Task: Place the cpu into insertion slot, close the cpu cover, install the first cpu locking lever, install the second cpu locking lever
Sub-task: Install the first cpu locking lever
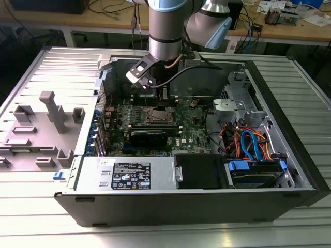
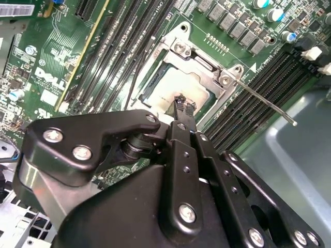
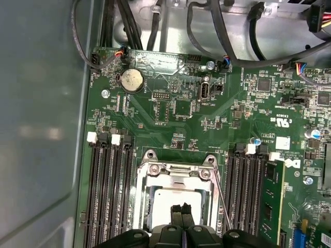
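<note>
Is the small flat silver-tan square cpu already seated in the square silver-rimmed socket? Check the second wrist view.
Yes, the cpu lies flat inside the socket, ringed by the thin silver metal cover frame.

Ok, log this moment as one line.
gripper: jaws shut, over cpu | cpu: seated under cpu cover | cover: down | one locking lever: standing free

The exterior view looks down from well back on the near side, taking in the whole open computer case (image 1: 207, 206). Both wrist views face down from close above the motherboard (image 3: 207, 124), past the gripper (image 3: 181, 209), at different angles, sharing the insertion slot (image 3: 153, 201) and memory slots (image 3: 108, 191).
</note>
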